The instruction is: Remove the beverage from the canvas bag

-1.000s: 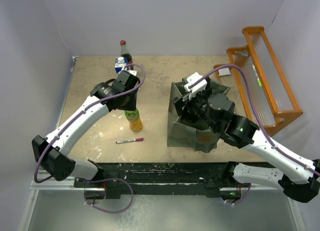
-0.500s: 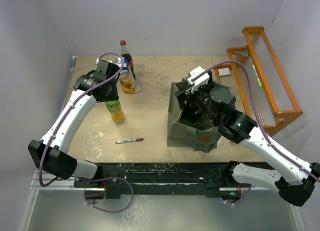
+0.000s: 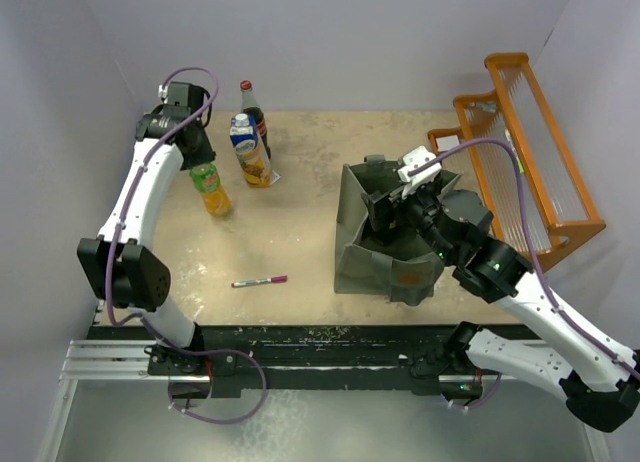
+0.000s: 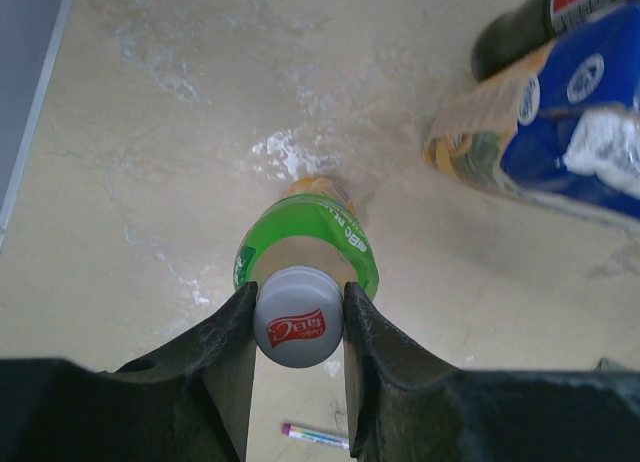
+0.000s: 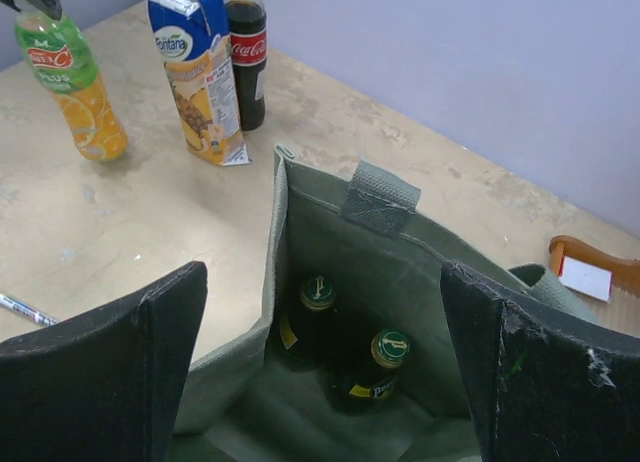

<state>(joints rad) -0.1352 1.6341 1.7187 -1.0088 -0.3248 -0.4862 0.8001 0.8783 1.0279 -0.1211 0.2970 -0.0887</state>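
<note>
At the far left of the table, the left gripper is seen clamped on the grey cap of an orange drink bottle, with one finger pressed to each side of the cap. The bottle is held upright, well apart from the canvas bag, with its base down at the tabletop; whether it is fully set down cannot be told. Just to its right a blue-and-yellow juice carton is stood, and a cola bottle with a red cap is placed close behind the carton. Nearer the front edge, a pen with a pink cap is laid flat on the table, between the bottles and the bag.

Right of centre the canvas bag is stood upright with its mouth open. Two dark green bottles with green caps are seen standing side by side on its floor, near the far wall. The right gripper is held over the mouth of the bag with its fingers spread wide apart, and nothing is gripped between them. A small white card is laid just beyond the bag, beside an orange wooden rack placed along the right edge.
</note>
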